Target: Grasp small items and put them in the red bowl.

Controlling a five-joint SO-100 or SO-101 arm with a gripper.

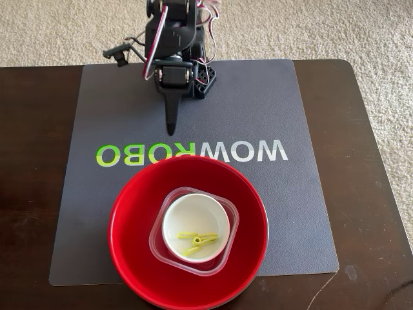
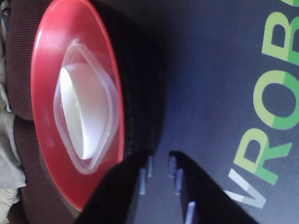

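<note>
The red bowl (image 1: 121, 219) sits at the near edge of the grey mat in the fixed view. Inside it rests a clear square plastic tub (image 1: 169, 196), and a small white round bowl (image 1: 193, 216) is nested in the tub. A yellow-green clip (image 1: 197, 239) lies in the white bowl. My gripper (image 1: 170, 128) hangs folded by the arm base at the far side, pointing down at the mat, slightly open and empty, well apart from the bowl. The wrist view shows the red bowl (image 2: 44, 56), tub (image 2: 74, 50) and white bowl (image 2: 84, 112) beyond the fingertips (image 2: 161, 156).
The grey mat (image 1: 290, 200) with WOWROBO lettering covers a dark wooden table (image 1: 35, 194). The arm base (image 1: 193, 77) stands at the mat's far edge. Beige carpet (image 1: 322, 26) lies beyond the table.
</note>
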